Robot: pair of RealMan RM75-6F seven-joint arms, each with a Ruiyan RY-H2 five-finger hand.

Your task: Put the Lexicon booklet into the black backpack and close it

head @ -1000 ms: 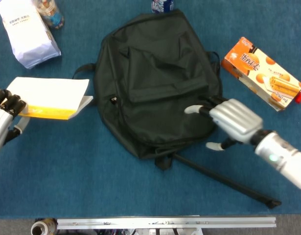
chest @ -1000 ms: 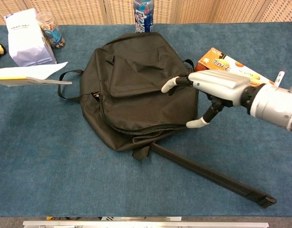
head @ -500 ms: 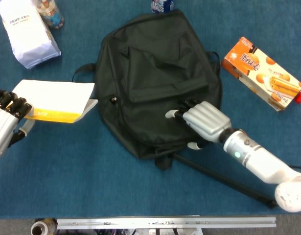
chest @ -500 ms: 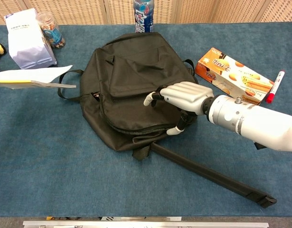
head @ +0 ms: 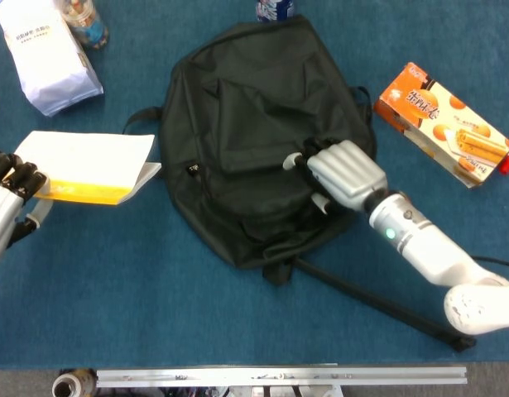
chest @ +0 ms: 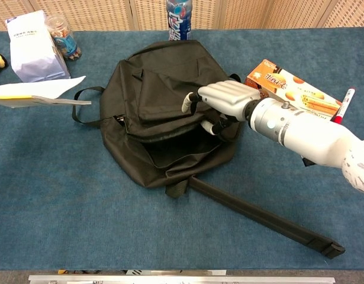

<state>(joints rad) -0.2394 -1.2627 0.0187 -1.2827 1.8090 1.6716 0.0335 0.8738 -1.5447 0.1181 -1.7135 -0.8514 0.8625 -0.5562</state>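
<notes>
The black backpack (head: 254,107) (chest: 164,77) lies flat in the middle of the blue table. My right hand (head: 341,172) (chest: 223,97) grips the edge of its upper flap and holds it lifted, so a dark opening (chest: 170,151) gapes below. At the far left my left hand (head: 7,194) holds the Lexicon booklet (head: 88,165) (chest: 34,93), white with a yellow edge, level above the table and left of the bag. The chest view shows the booklet but not the left hand.
A white pouch (head: 47,54) and a jar (head: 84,21) stand at the back left, a bottle (chest: 179,18) behind the bag. An orange biscuit box (head: 444,124) and a red marker (chest: 342,106) lie to the right. The bag's long strap (chest: 264,219) trails toward the front right.
My right hand came left onto the backpack, took hold of its flap and pulled it back, opening the bag's mouth. The booklet has shifted only slightly.
</notes>
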